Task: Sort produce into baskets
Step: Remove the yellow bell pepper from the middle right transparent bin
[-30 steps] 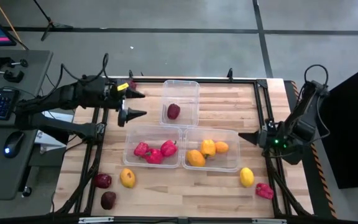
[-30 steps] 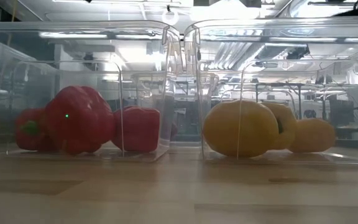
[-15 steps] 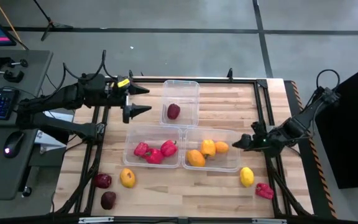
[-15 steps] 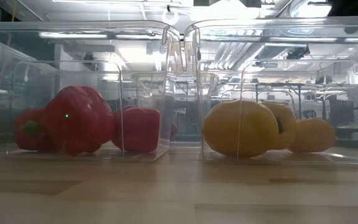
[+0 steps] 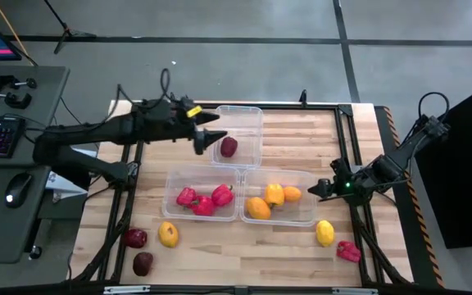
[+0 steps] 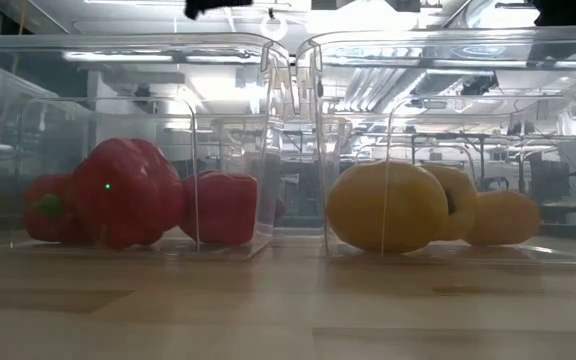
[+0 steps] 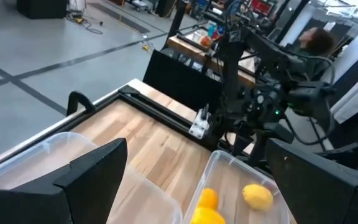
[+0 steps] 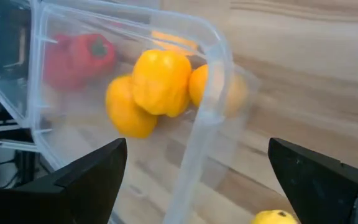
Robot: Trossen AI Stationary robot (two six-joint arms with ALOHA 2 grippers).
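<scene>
The left gripper (image 5: 207, 137), jaws apart and empty, has swung over the far basket (image 5: 238, 136), while the right gripper (image 5: 321, 190), also apart, should descend on the rim of the tub holding the yellow pepper (image 5: 324, 233).

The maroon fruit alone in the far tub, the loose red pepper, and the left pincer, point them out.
Maroon fruit (image 5: 229, 147), high view, centre of its top.
Loose red pepper (image 5: 348, 251), high view, middle of its body.
Left pincer (image 5: 210, 134), high view, midway between its open fingertips.

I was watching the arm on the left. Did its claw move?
Yes. The left gripper slid right, from over the table's left side to the rim of the tub holding the maroon fruit.
</scene>
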